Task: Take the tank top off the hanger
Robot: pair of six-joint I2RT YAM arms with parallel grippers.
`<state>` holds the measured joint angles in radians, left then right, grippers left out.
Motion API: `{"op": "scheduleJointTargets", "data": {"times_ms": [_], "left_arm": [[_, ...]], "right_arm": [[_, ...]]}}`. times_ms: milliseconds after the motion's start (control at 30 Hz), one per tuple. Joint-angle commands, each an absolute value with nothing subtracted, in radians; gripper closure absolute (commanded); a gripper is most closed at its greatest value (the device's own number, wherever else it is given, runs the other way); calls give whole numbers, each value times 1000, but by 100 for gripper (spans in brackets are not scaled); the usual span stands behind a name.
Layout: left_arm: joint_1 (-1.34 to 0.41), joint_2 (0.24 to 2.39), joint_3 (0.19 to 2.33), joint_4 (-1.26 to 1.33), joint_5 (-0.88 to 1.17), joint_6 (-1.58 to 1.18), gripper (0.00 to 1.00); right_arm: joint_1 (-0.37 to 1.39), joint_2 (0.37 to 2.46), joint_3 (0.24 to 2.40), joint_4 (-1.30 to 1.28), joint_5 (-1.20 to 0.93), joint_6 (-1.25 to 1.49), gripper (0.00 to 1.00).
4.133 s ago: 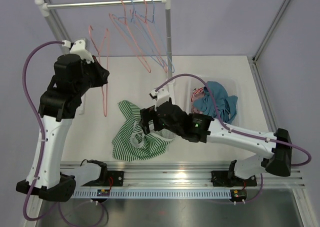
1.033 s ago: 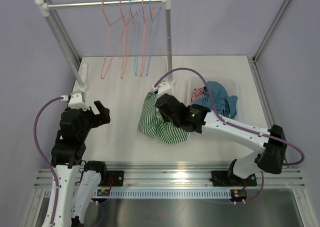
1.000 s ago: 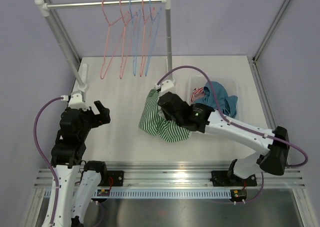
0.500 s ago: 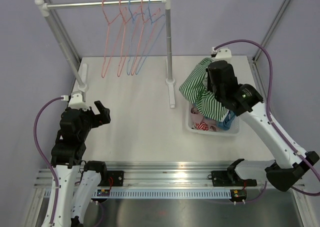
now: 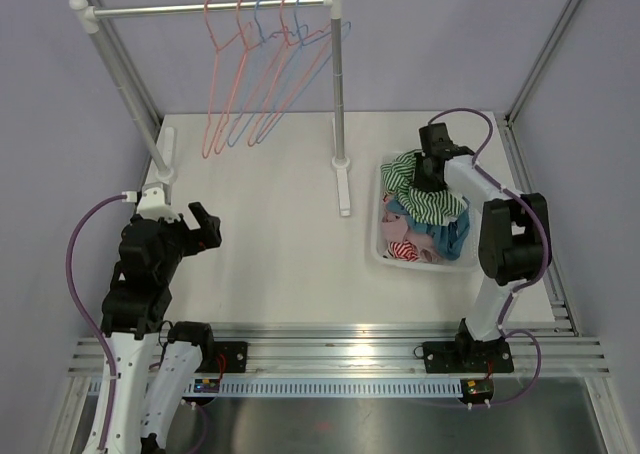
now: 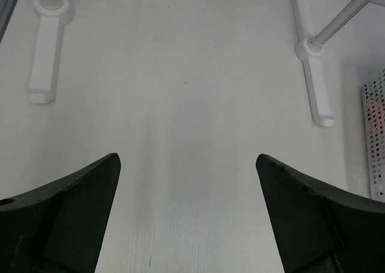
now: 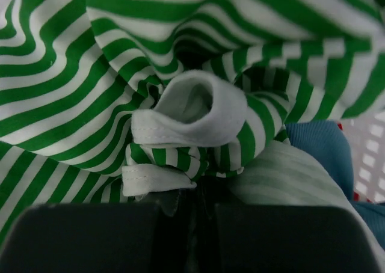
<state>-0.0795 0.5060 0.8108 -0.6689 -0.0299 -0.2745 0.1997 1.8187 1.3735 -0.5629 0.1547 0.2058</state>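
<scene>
Half a second ago the right gripper [image 5: 428, 170] hung high over the bin [image 5: 378, 236] with the top [image 5: 420, 192] draped under it. Now it is down at the bin's far end, and the top lies inside on the pile. Four seconds back the top was spread on the table [image 5: 280, 234] near the middle. The left gripper [image 5: 205, 224] has not moved in the last second: it hovers over the table's left side, fingers spread wide, nothing between them. The hangers [image 5: 262, 69] on the rail [image 5: 210, 8] hang more askew than half a second ago.

The top is green-and-white striped and bunched into loose folds. It lies over a blue garment [image 5: 455, 236] and a red-and-white garment [image 5: 400, 250]. It is off the hangers, which hang bare. In the right wrist view its white hem [image 7: 189, 113] curls into a loop just ahead of the right gripper's fingers. These are pressed together on a fold of the striped cloth.
</scene>
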Motion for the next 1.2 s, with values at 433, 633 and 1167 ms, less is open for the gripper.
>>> {"op": "scheduleJointTargets", "data": {"times_ms": [433,633,1167], "left_arm": [[-87,485,819,-620,-64,-282,1],[-86,485,821,-620,-75,-282,1],[-86,494,824,-612,-93,-279,1]], "right_arm": [[155,1970,1357,-624,-104,146,91],[153,1974,1465,-672,-80,71,85],[172,1947,1562,-729,-128,34,43]]}}
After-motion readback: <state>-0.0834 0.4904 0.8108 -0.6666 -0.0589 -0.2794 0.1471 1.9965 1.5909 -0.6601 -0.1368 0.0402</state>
